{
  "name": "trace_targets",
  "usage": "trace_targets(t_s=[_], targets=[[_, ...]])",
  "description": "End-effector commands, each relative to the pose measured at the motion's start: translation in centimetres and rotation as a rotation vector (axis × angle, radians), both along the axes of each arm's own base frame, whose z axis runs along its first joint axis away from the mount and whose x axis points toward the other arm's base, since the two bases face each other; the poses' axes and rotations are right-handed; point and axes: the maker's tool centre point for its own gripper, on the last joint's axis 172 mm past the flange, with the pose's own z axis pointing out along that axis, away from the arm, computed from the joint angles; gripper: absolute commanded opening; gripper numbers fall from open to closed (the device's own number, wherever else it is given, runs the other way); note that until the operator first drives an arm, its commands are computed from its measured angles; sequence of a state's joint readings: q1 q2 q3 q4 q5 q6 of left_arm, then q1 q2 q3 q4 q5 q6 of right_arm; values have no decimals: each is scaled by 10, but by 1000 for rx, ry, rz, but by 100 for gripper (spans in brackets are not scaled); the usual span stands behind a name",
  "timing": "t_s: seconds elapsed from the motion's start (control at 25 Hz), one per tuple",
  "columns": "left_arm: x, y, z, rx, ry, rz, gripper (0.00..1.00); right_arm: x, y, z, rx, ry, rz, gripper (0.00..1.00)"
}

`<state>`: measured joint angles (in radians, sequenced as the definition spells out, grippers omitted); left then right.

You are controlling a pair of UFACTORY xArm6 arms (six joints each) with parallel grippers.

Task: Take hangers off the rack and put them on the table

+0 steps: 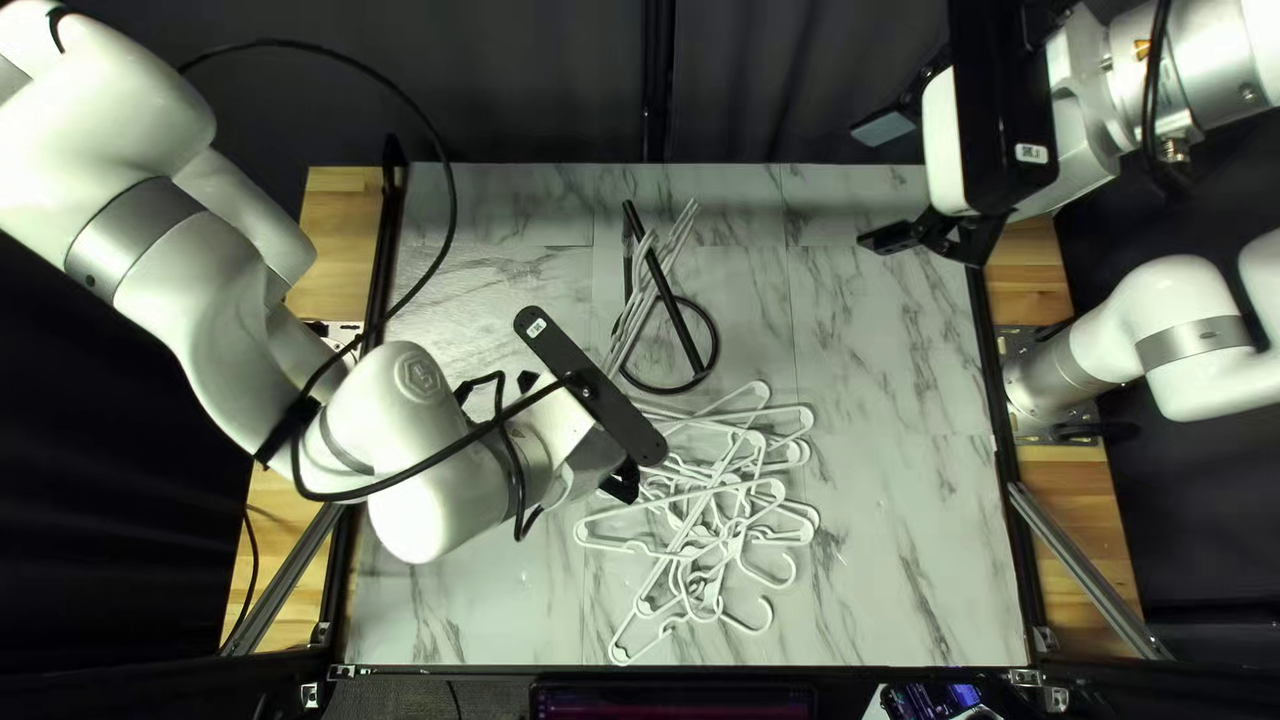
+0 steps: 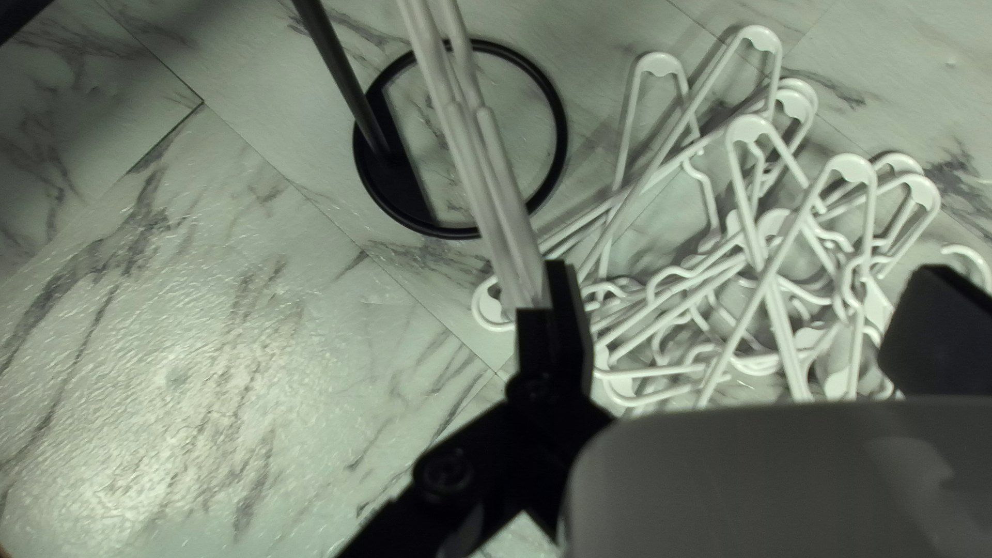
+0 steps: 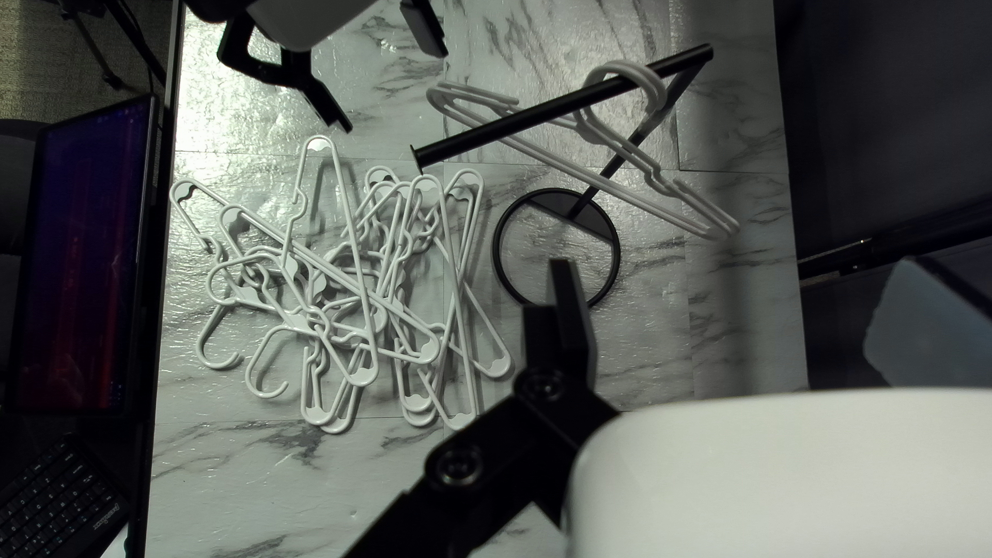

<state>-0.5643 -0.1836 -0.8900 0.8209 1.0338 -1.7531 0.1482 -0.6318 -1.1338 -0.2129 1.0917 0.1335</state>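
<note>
No wording or number can be read. A round emblem (image 1: pixel 419 376) stands on a white joint of the left arm (image 1: pixel 180 247). One small white label (image 1: pixel 538 328) with dark marks is on that arm's black bar (image 1: pixel 607 387); another label (image 1: pixel 1031 154) is on the right arm's black housing (image 1: pixel 994 80). The keyboard (image 3: pixel 62 506) has key marks too small to read.

Rounded white arms (image 1: pixel 174 307), grey bands (image 1: pixel 134 238), looping black cables (image 1: pixel 452 200), a black bar (image 1: pixel 620 416) with a small white label (image 1: pixel 536 328)
</note>
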Motion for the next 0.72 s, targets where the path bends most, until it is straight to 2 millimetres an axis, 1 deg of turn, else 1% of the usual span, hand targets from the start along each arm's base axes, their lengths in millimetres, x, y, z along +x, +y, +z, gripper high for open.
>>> trace_targets(t_s=[0.04,0.44,0.72], targets=[[1,3,-4,-10,-2,4,100,0,0,0,0,0,0,100],[2,12,-14,-29,-17,27,100,0,0,0,0,0,0,100],[1,15,-18,-33,-19,35,100,0,0,0,0,0,0,100]])
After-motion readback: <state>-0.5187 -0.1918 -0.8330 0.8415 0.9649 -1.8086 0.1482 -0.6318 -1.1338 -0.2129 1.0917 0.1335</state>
